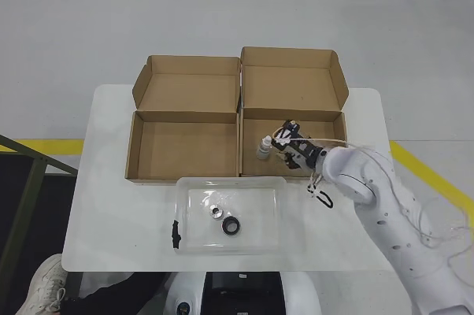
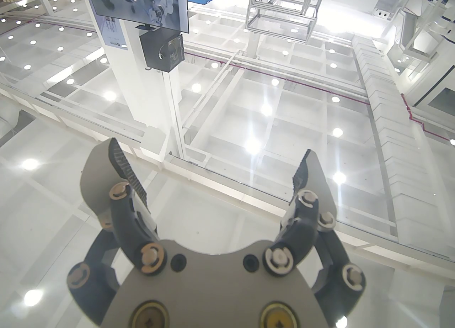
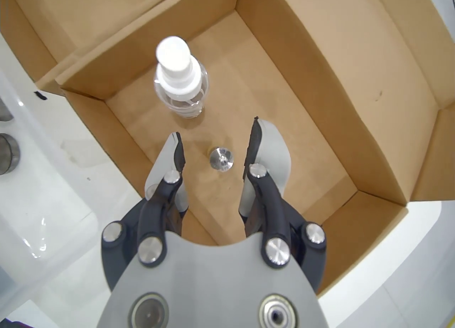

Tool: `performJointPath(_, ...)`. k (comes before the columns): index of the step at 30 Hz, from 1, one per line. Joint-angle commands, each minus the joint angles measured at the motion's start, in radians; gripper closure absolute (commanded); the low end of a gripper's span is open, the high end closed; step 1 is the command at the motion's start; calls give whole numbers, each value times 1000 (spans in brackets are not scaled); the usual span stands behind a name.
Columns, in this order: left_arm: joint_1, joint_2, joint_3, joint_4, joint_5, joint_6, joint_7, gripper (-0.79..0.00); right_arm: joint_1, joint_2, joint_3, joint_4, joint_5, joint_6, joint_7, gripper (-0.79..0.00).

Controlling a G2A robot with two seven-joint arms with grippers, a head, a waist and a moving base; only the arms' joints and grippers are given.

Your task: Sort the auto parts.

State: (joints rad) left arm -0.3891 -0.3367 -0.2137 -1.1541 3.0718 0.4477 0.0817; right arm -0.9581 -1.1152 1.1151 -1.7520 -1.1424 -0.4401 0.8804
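Auto parts are split between two containers on the white worktop [image 1: 119,213]. One small round silver metal part [image 3: 221,159] lies on the floor of the right-hand open brown cardboard box [image 1: 331,134]. Two more sit in the clear plastic bin [image 1: 231,180] at the near edge of the worktop: a dark metal ring [image 1: 231,227] and a smaller silvery ring-shaped piece [image 1: 216,211] just beside it.

The right end effector [image 3: 216,130] hangs above the right-hand box with its fingers spread and nothing between the pads. In the right wrist view the silver part lies between the two fingers, apart from both. A clear plastic spray bottle with a white pump cap [image 3: 179,77] stands upright on the same box floor, near the box's left wall and a little beyond the fingertips.

The left-hand open brown cardboard box [image 1: 186,150] stands touching the right one, both with their lids folded back away from the robot.

The left end effector [image 2: 210,147] points up toward the ceiling, its fingers wide apart and holding nothing.
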Motion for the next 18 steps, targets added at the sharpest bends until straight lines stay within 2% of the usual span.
performJointPath(1,0,0,0,0,0,0,0,-785,-37,8,29,-73,-23,2,-5,-348)
performJointPath(10,0,0,0,0,0,0,0,-785,-231,34,94,-333,-66,-71,-53,-369)
performJointPath(18,0,0,0,0,0,0,0,-785,-327,39,17,-421,-161,-116,-82,-376)
